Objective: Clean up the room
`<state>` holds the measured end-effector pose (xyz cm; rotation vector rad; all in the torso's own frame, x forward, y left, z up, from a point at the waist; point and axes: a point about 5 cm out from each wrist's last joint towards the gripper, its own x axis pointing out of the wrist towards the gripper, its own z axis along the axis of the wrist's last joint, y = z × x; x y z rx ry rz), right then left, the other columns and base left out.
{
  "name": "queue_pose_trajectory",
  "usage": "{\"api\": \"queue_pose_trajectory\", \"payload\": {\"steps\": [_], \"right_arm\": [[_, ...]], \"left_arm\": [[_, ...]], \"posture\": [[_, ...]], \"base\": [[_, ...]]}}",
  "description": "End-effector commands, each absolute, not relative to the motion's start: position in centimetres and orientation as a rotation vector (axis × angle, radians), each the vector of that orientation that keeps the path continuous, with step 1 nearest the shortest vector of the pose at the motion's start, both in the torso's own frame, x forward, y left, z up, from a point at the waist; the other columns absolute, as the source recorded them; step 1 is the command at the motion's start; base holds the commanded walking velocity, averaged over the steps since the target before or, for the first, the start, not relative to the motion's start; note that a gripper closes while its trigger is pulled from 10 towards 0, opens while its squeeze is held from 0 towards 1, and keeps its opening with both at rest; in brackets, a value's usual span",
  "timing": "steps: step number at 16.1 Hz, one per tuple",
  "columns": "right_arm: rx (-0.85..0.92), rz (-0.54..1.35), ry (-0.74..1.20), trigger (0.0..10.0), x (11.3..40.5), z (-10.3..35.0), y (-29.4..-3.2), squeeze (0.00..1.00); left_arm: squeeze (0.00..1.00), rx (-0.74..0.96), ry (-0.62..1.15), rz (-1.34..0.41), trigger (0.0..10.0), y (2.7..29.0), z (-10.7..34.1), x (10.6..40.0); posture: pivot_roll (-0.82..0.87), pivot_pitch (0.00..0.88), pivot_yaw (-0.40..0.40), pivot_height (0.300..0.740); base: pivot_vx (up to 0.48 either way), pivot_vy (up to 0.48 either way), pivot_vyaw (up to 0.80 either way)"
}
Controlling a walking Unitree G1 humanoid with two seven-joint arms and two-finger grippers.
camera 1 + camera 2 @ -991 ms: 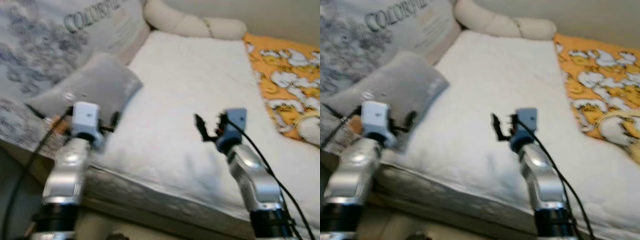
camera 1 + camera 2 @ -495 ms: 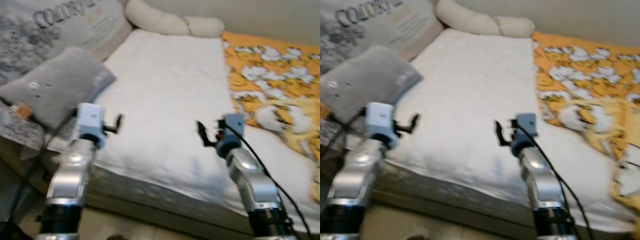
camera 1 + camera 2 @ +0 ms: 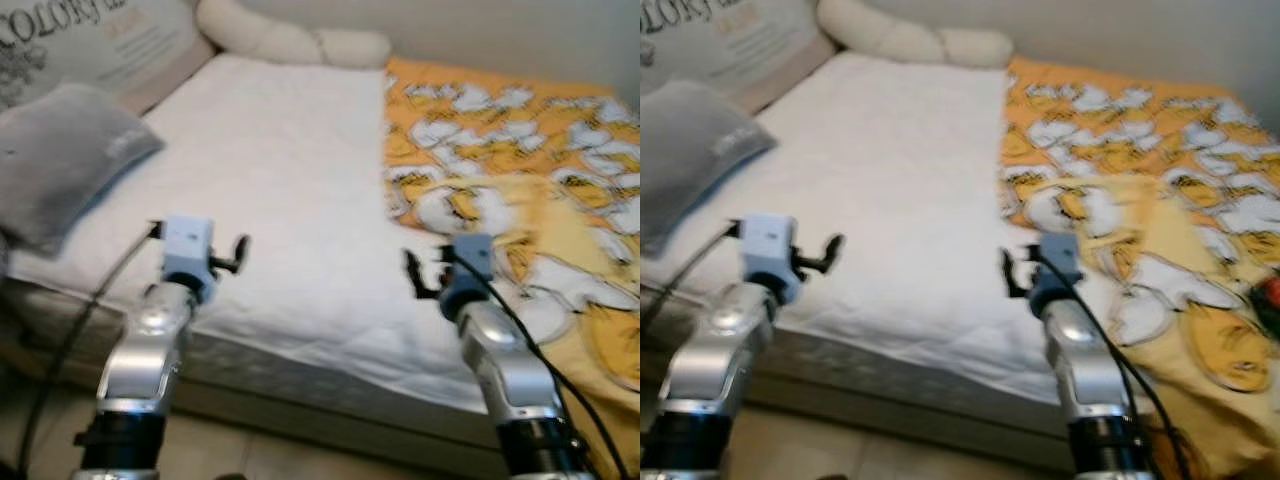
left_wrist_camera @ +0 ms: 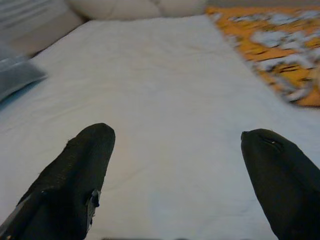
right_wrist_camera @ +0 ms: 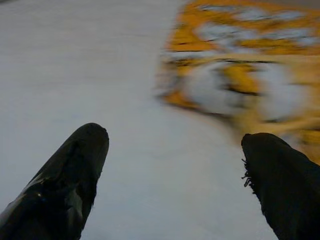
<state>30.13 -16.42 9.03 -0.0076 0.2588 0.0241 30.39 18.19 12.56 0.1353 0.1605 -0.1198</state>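
A bed with a white sheet (image 3: 290, 170) takes up most of the head camera frames, running from the lower left toward the upper middle. An orange blanket (image 3: 500, 150) printed with white and yellow cartoon figures covers the right side of the bed, its edge lying along the middle of the sheet and its lower part bunched toward the lower right corner of the frame. A grey pillow (image 3: 60, 175) rests on the left edge of the bed, at the middle left of the frame. Behind it, in the upper left corner, a large cushion (image 3: 80, 40) with printed lettering leans up. A long cream bolster (image 3: 290, 40) lies across the head of the bed at the top of the frame.

The left gripper (image 3: 235, 255) hangs over the near edge of the sheet at the lower left. In the left wrist view its two black fingers (image 4: 75, 180) are spread wide apart with nothing between them, above bare white sheet. The right gripper (image 3: 415, 275) hangs at the lower right centre, above the line where the sheet meets the blanket. In the right wrist view its fingers (image 5: 65, 185) are likewise spread wide and hold nothing, with the blurred blanket beyond them. Both views are soft with blur.
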Motion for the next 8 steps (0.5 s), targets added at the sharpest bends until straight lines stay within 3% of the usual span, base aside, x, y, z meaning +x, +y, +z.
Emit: {"api": "queue_pose_trajectory", "payload": {"steps": [1,8], "right_arm": [[-0.030,0.016,0.231,10.0,30.52,9.60,-16.11,0.00],[-0.003,0.033,0.236,10.0,30.55,9.42,-16.50,0.00]], "left_arm": [[1.00,0.155,0.142,-0.098,10.0,18.78,13.30,30.58],[1.00,0.158,0.145,-0.092,10.0,18.85,13.36,30.68]], "posture": [[0.06,0.000,-0.019,0.740],[0.06,0.000,-0.021,0.740]], "base": [[0.000,-0.469,0.00],[0.000,-0.468,0.00]]}}
